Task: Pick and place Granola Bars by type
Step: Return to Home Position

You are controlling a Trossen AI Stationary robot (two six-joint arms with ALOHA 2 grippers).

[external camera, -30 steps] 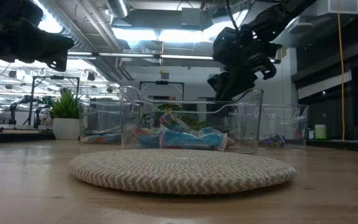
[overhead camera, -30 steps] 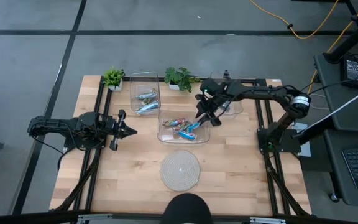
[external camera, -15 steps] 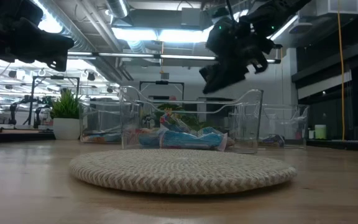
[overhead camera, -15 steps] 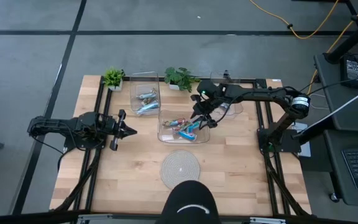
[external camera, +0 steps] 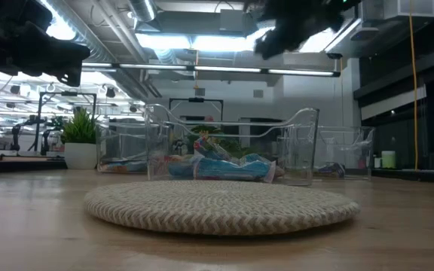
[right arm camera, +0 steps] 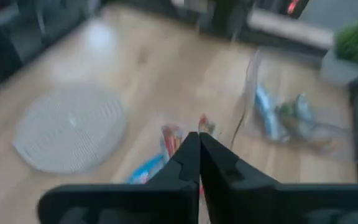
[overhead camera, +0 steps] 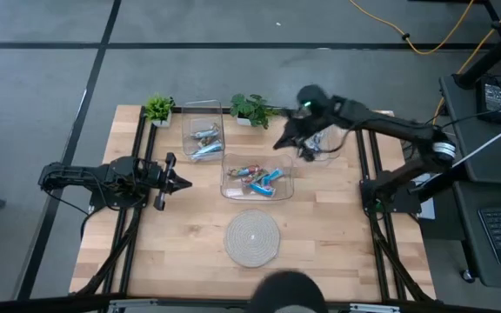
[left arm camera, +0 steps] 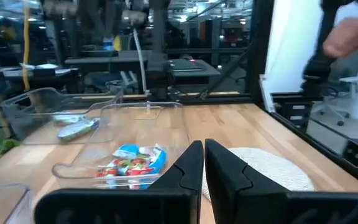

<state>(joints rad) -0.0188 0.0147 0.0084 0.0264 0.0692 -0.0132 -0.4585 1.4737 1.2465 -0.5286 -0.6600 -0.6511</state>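
Several granola bars (overhead camera: 259,178): piled in the middle bin (overhead camera: 224,176)
Right gripper (right arm camera: 198,135): pinched together, empty, held high
Left gripper (left arm camera: 203,144): pinched together, empty

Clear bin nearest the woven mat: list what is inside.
The bin holds a pile of granola bars in red-green and blue wrappers. They overlap, so any bar underneath is hidden.

Wooden table (overhead camera: 337,243) carries three bins (overhead camera: 224,178), mat (overhead camera: 252,236), two plants (overhead camera: 158,109).

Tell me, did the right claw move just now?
Yes. The right gripper pulled back from over the middle bin, toward the bigger plant.
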